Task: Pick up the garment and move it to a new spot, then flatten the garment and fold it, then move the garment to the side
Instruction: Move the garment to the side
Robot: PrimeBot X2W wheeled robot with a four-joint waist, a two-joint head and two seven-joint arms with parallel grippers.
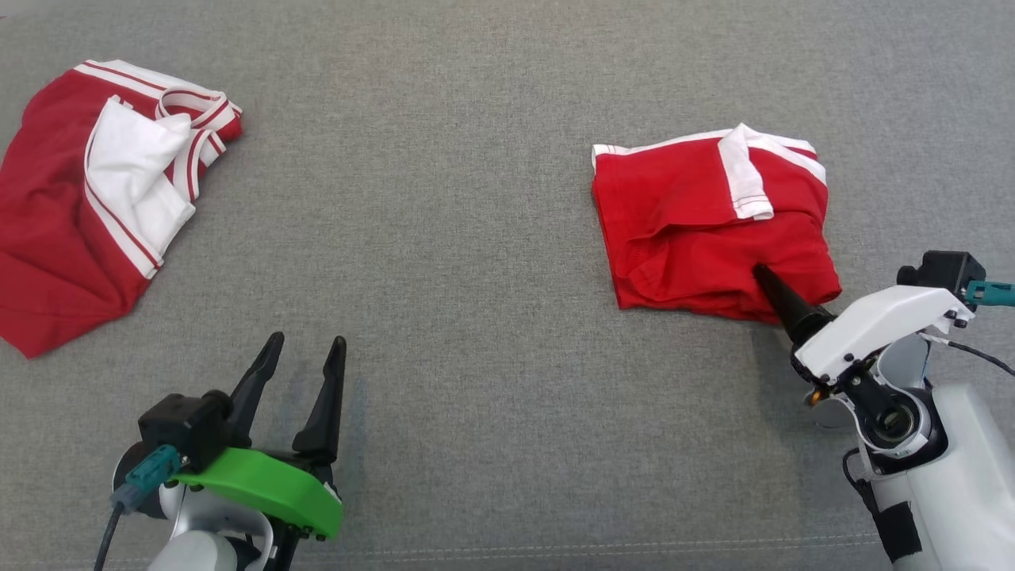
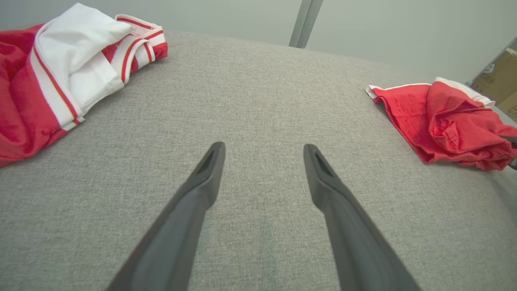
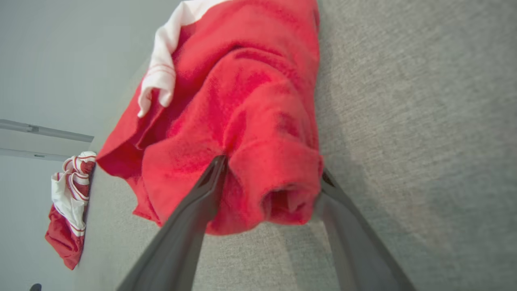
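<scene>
The garment [image 1: 55, 222], a large red jersey with striped red-and-white trim and a white panel, lies crumpled at the far left; its lettering is hidden. It also appears in the left wrist view [image 2: 24, 101] and, far off, in the right wrist view [image 3: 66, 214]. My left gripper [image 1: 308, 341] stands open near the front edge, right of the garment and apart from it, with bare cloth surface between its fingers [image 2: 264, 147]. My right gripper [image 1: 765, 277] is open, with its fingers either side of a rolled fold [image 3: 272, 167] of the smaller bunched red piece [image 1: 698, 230].
Everything rests on a grey fabric surface [image 1: 444, 238], with a wide bare stretch between the two red pieces. In the left wrist view a cardboard box [image 2: 501, 81] and a metal post [image 2: 305, 20] stand beyond the far edge.
</scene>
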